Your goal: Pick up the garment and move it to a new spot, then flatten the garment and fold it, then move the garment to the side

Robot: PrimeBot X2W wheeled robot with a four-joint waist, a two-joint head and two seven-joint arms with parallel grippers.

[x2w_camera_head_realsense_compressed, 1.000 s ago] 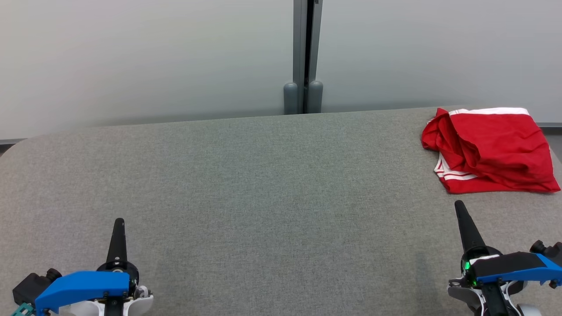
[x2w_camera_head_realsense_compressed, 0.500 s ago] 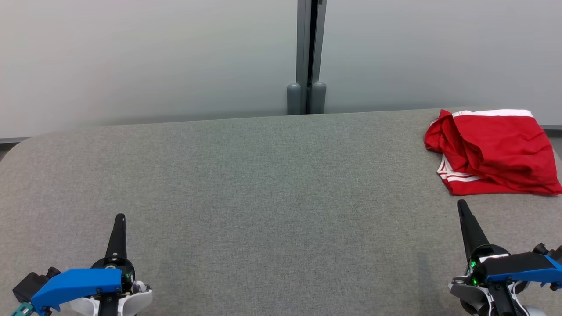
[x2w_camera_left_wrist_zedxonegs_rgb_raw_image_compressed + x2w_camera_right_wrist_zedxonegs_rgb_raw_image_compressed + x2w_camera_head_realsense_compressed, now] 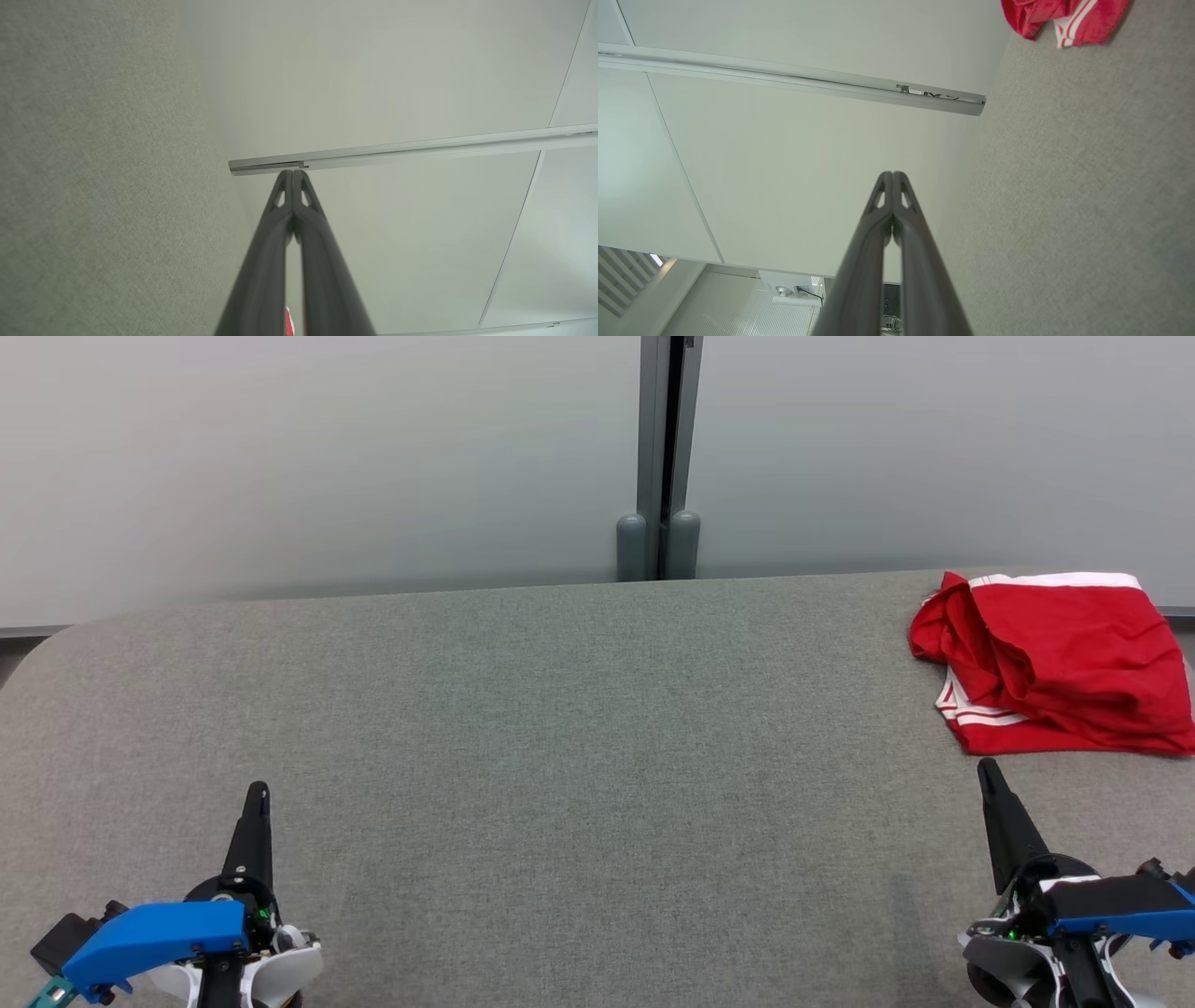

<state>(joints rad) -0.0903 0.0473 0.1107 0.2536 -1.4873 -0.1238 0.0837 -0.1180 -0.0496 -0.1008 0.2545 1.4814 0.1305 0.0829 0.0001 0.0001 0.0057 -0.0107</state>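
Grey fabric covers the table [image 3: 560, 709], which spans the head view and is backed by pale wall panels [image 3: 327, 457] that meet at a dark vertical post [image 3: 661, 448].

Item under task: the red garment [image 3: 1064, 663], trimmed with white stripes, lies in a loose, partly folded heap at the table's far right corner. It reaches the right edge of the head view and rests on the table surface, apart from both arms.

At the lower left, the left gripper [image 3: 257, 791] is over the near part of the table, well apart from the garment. In the left wrist view its fingers [image 3: 268, 261] are clenched tip to tip and hold nothing.

At the lower right, the right gripper [image 3: 987, 767] points up the view toward the garment. Its tip is near the front hem but clear of it. In the right wrist view its fingers [image 3: 866, 261] are likewise pressed together and empty. The garment appears at that view's top right corner, lying on the grey table.

One small red sliver shows low between the left fingers in the left wrist view. It is possibly the garment beyond them, but it is too small to confirm.
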